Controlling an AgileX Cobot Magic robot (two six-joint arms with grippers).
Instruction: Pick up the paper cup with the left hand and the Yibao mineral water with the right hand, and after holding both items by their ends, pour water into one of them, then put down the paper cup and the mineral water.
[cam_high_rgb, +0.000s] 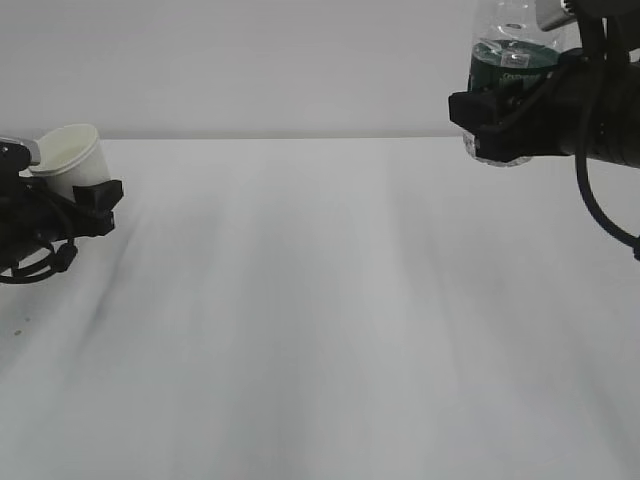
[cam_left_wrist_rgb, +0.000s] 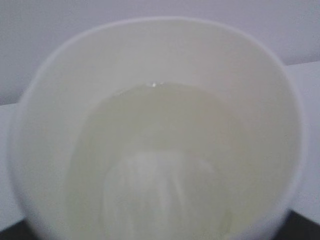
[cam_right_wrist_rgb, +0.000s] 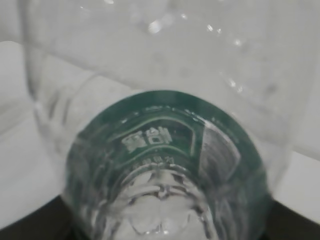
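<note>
One paper cup (cam_high_rgb: 72, 156), one Yibao mineral water (cam_high_rgb: 512, 70) (both gripped)

One cup, one bottle, two grippers

A single paper cup (cam_high_rgb: 72, 155), a single water bottle (cam_high_rgb: 512, 70), one left gripper (cam_high_rgb: 85, 205), one right gripper (cam_high_rgb: 495, 125), one table (cam_high_rgb: 330, 320).

A white table (cam_high_rgb: 330, 330) fills the lower part of the exterior view, its surface matte with faint grey streaks running from the near edge toward the far edge. A few tiny dark specks (cam_high_rgb: 17, 325) lie near its left edge. Beyond the far edge rises a plain pale grey wall (cam_high_rgb: 250, 65), meeting the table in a straight horizontal line.
</note>
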